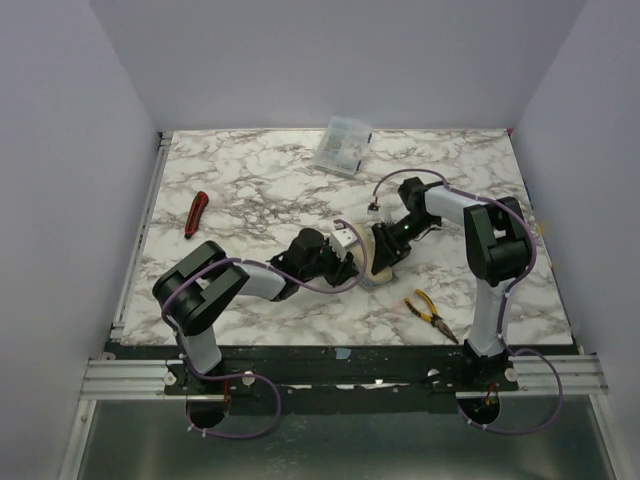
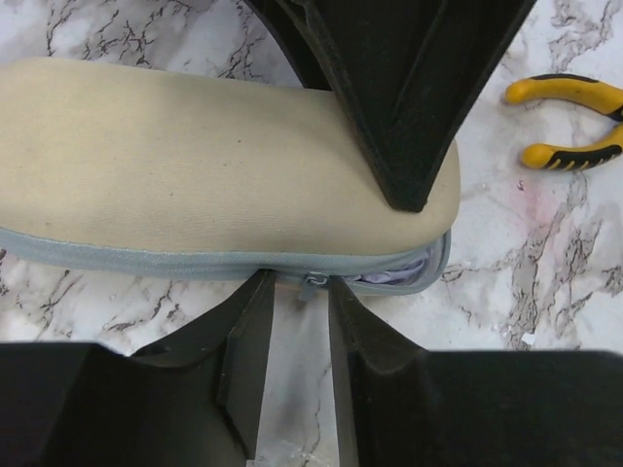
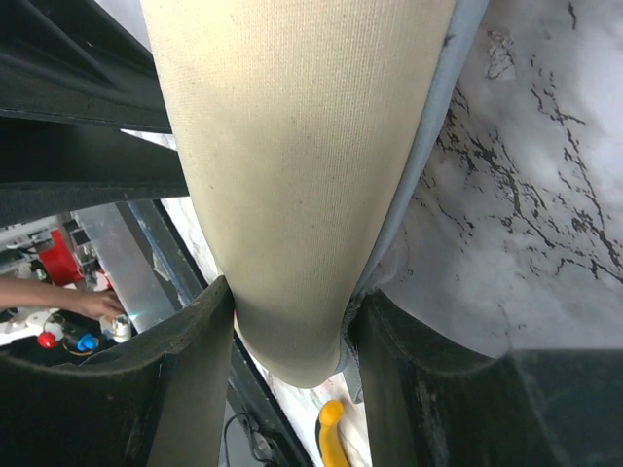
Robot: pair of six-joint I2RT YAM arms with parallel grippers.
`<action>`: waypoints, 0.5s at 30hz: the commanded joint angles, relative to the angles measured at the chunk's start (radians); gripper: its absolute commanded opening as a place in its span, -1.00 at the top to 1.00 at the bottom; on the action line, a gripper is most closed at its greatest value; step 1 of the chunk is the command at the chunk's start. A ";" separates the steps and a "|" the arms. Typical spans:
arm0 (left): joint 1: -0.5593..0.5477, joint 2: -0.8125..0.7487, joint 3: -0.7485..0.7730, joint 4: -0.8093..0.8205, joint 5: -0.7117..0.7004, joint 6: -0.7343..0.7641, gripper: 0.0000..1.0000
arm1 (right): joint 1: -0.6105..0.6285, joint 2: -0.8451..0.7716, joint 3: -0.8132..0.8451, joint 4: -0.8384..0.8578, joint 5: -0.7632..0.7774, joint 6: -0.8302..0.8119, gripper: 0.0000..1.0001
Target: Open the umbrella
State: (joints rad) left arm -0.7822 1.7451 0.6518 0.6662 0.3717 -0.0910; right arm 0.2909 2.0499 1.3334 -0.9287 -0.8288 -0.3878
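At the near side of the marble-patterned table (image 1: pixel 250 180), just beyond the yellow-handled pliers (image 1: pixel 432 315), the left pincer (image 2: pixel 300 292) stands slightly parted, its tips either side of the small metal zip pull (image 2: pixel 313 283). The compact umbrella (image 1: pixel 383 265) lies mid-table in a cream fabric sleeve (image 2: pixel 195 165) edged in grey-blue, with a sliver of lavender showing where the zip has started. Reaching in from the far right, the right pincer (image 3: pixel 290 302) is clenched across the sleeve; the step likely goes best if the left nips the pull squarely and draws along the seam while the right holds firm.
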 commanded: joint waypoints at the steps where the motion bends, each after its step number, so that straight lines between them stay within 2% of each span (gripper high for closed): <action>1: -0.027 0.042 0.070 0.004 -0.079 -0.063 0.52 | 0.016 0.052 -0.022 0.025 0.119 -0.032 0.42; 5: -0.029 0.055 0.083 -0.009 -0.091 -0.086 0.99 | 0.016 0.053 -0.026 0.029 0.115 -0.022 0.42; 10: -0.018 0.040 0.058 -0.017 -0.108 -0.108 1.00 | 0.016 0.049 -0.032 0.028 0.130 -0.031 0.44; 15: 0.043 0.029 0.036 -0.036 -0.135 -0.113 1.00 | 0.016 0.036 -0.055 0.019 0.157 -0.083 0.46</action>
State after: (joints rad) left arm -0.7773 1.7710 0.6956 0.6277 0.2852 -0.1894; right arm 0.2802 2.0487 1.3312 -0.9405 -0.8131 -0.3710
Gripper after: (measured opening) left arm 0.011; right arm 0.489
